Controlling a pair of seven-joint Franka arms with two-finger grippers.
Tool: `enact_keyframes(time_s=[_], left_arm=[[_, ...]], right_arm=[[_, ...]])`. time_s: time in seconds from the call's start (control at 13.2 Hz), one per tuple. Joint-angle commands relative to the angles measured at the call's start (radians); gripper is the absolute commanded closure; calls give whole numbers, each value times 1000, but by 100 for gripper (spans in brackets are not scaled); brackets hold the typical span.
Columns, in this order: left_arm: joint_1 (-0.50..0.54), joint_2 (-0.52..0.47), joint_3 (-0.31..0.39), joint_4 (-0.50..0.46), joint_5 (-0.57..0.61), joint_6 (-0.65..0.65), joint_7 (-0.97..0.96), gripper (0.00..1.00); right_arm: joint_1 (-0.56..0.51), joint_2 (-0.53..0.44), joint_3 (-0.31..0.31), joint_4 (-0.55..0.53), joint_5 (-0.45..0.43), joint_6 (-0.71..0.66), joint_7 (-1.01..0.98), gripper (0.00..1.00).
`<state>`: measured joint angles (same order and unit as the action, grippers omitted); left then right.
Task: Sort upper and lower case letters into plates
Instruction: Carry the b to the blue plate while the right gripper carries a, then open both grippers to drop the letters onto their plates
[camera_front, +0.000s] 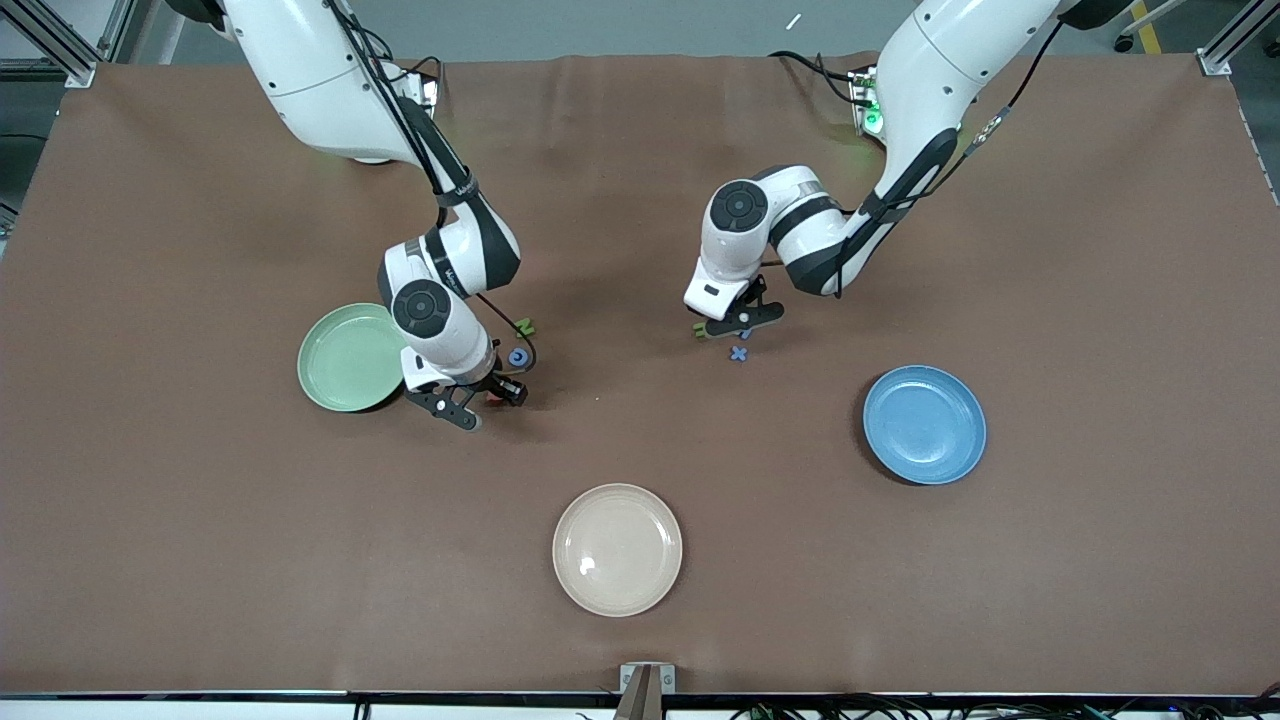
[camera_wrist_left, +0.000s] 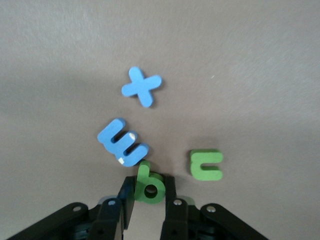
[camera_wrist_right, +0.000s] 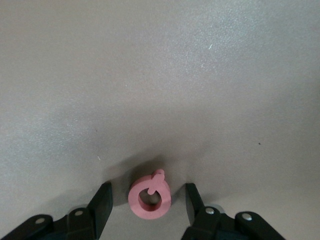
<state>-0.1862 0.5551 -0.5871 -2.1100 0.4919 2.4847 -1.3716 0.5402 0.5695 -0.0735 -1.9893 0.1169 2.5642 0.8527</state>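
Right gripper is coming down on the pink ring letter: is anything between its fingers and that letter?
Nothing visible. The right gripper straddles the pink ring letter on bare table, open, with a gap on each side. The blue ring letter lies clear of it.

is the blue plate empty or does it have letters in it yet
Empty. The round blue plate shows only its bare surface in the front view; the small blue foam x letter lies on the brown table, apart from it.
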Motion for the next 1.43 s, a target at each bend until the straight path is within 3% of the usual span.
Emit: enact_keyframes(time_s=[0.0,0.23,0.45,0.83,1.13,1.36], left_arm=[[43,-104,-43,5,7,-88,-3,85],[264,-142,-193,27,-36,-148,179,85],[463,-142,-309,86,-36,-291,385,85],[589,-92,-298,252,-32,-467,693,85],[620,-15,-202,308,10,-466,863,85],[608,57,-137,367,36,-464,956,85]], right_arm=[[-17,10,6,14,9,-6,-29,55],[-16,10,6,12,9,-7,-29,93],[-34,-8,5,17,7,-68,-50,99],[-156,-178,1,9,7,-341,-307,99],[-282,-379,1,-217,6,-328,-556,100],[-341,-451,0,-356,4,-265,-629,100]])
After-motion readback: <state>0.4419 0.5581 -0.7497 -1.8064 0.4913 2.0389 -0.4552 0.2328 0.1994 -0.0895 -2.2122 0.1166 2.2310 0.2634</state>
